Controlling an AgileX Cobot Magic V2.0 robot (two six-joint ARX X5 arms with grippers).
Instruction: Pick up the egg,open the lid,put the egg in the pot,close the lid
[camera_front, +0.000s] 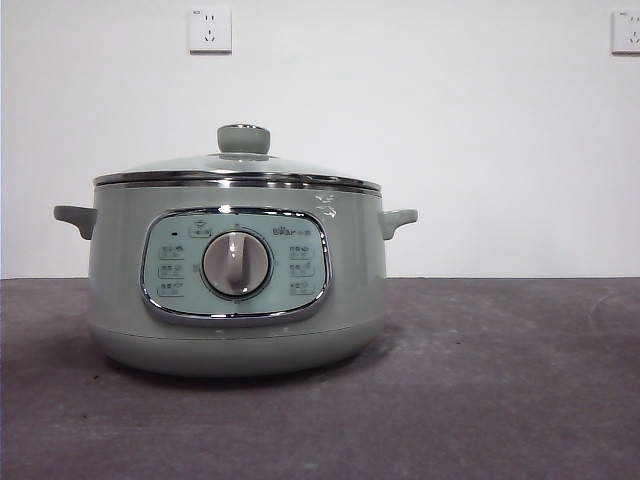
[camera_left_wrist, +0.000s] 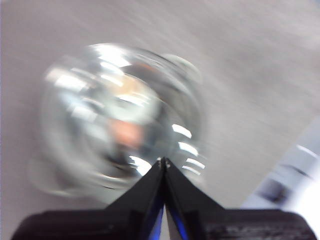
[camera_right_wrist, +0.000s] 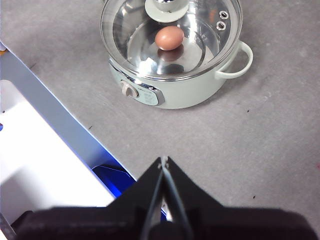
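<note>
The sage-green pot (camera_front: 236, 290) stands on the grey table with the glass lid (camera_front: 238, 167) seated on it, knob (camera_front: 243, 138) up. In the right wrist view the brown egg (camera_right_wrist: 169, 38) lies inside the pot (camera_right_wrist: 175, 92) under the lid (camera_right_wrist: 200, 40). My right gripper (camera_right_wrist: 164, 161) is shut and empty, well back from the pot. My left gripper (camera_left_wrist: 162, 161) is shut and empty above the pot; its view is blurred, showing the lid (camera_left_wrist: 120, 115) and an orange blur of the egg (camera_left_wrist: 125, 132).
A white and blue base (camera_right_wrist: 45, 150) lies beside the right arm. Two wall sockets (camera_front: 209, 29) sit on the white wall behind. Grey table (camera_front: 500, 380) extends around the pot.
</note>
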